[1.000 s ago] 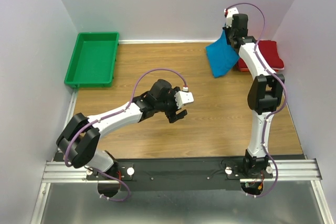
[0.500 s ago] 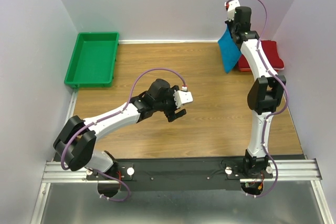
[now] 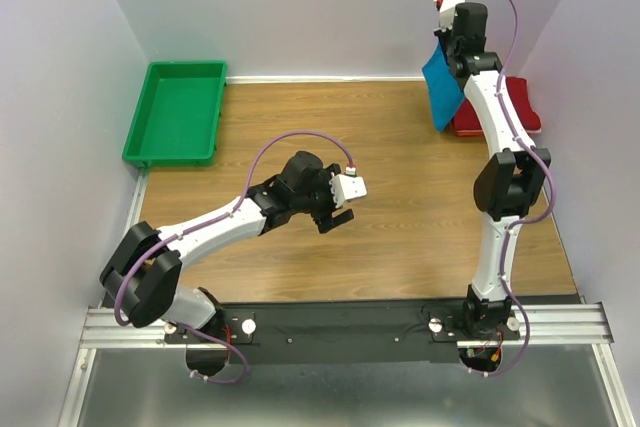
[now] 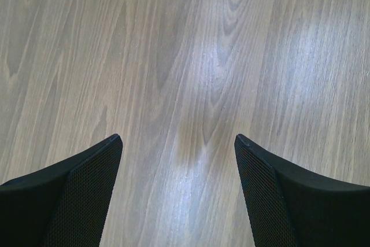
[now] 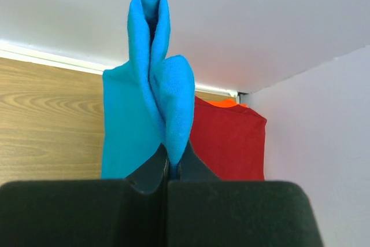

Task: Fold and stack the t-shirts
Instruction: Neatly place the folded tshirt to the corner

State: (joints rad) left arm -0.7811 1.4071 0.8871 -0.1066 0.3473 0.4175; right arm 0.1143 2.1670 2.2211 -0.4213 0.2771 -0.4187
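Top external view: the blue shirt [image 3: 441, 87] is hanging at the table's [image 3: 400, 197] far right, bunched into a narrow strip. Its long axis is running up and down, with the free end pointing down. Whether that end is touching the wood is hard to tell. The right gripper [image 3: 449, 45] is pinching its upper end, jaws clamped tight on the cloth. The red shirt [image 3: 522, 107] is lying flat in the far right corner just behind, partly hidden by the blue cloth and the right arm. The left gripper [image 3: 338, 215] is hovering over bare wood mid-table, jaws spread apart, holding nothing. The tray [image 3: 150, 142] is sitting far left.
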